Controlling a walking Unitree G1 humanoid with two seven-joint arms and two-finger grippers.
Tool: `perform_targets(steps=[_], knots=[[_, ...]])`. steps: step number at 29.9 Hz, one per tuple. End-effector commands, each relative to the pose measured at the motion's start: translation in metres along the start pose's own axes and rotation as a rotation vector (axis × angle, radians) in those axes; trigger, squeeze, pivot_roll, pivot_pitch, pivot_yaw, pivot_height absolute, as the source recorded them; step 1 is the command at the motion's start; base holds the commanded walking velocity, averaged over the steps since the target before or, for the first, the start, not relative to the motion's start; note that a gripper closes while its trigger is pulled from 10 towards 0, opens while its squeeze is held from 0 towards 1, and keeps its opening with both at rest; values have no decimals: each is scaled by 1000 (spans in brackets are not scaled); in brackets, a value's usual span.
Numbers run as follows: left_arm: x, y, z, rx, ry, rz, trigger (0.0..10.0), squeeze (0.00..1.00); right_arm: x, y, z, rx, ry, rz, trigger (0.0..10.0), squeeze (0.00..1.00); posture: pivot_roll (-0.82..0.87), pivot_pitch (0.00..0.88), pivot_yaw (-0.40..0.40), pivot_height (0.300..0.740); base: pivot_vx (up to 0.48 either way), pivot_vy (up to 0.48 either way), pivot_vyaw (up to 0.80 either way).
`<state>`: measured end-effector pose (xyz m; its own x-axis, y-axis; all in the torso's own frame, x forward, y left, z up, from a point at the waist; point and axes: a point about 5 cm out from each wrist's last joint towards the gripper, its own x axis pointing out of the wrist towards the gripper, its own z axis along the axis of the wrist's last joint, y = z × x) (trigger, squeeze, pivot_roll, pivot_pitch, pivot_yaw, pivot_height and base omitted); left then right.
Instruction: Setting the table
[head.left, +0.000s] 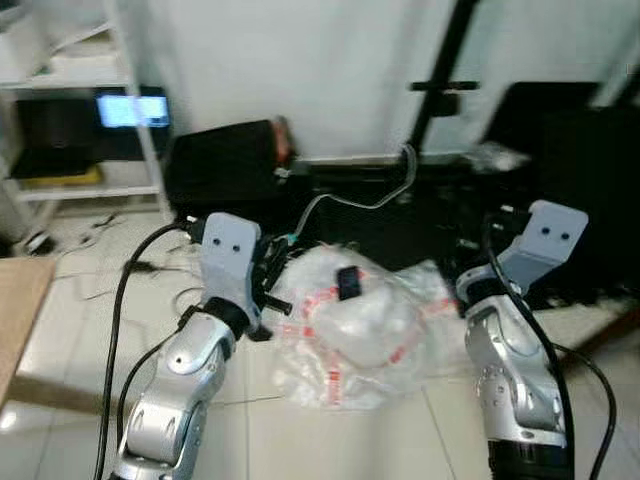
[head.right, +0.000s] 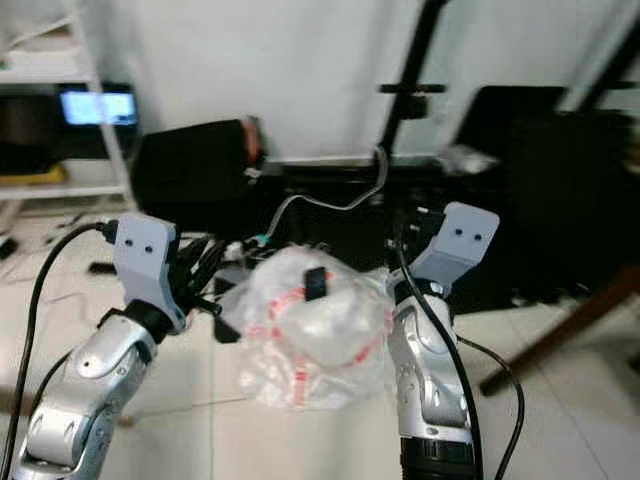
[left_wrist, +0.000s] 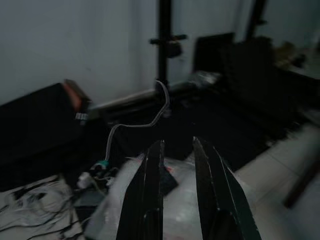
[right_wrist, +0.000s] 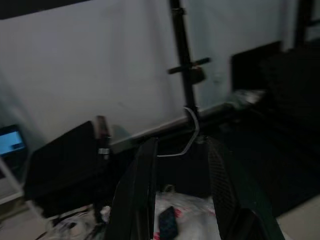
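floor view, blurred. both arms raised in front of the robot, nothing in either. left gripper has its fingers a narrow gap apart and empty, aimed over a crumpled clear plastic bag with red print lying on the tiled floor. right gripper has its fingers spread wider, also empty, pointing above the same bag toward the wall. small dark item sits on top of the bag. bag lies between the two arms, touching neither. behind it: black case, grey cable curving up, black stand pole, loose wires on the floor to the left. white shelf with a lit screen at far left. wooden table corner at the left edge of the head view; no tableware can be made out.
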<state>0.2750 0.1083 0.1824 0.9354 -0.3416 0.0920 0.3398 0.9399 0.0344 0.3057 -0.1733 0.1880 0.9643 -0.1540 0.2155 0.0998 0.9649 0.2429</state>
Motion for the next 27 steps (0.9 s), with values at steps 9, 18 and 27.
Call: perform_targets(steps=[9,18,27], knots=[[0,0,-5,-4,22,-8,10000,0,-1,-3,-3,-8,11,-9,10000,0,-72,6,46,740,0,0,-800],[0,-1,-5,-7,22,-12,10000,0,-1,-3,-3,-10,12,-8,10000,0,-73,9,46,740,0,0,-800],[0,-2,-5,-12,25,-18,10000,0,-1,-3,-3,-11,15,-10,10000,0,-73,12,46,740,0,0,-800]])
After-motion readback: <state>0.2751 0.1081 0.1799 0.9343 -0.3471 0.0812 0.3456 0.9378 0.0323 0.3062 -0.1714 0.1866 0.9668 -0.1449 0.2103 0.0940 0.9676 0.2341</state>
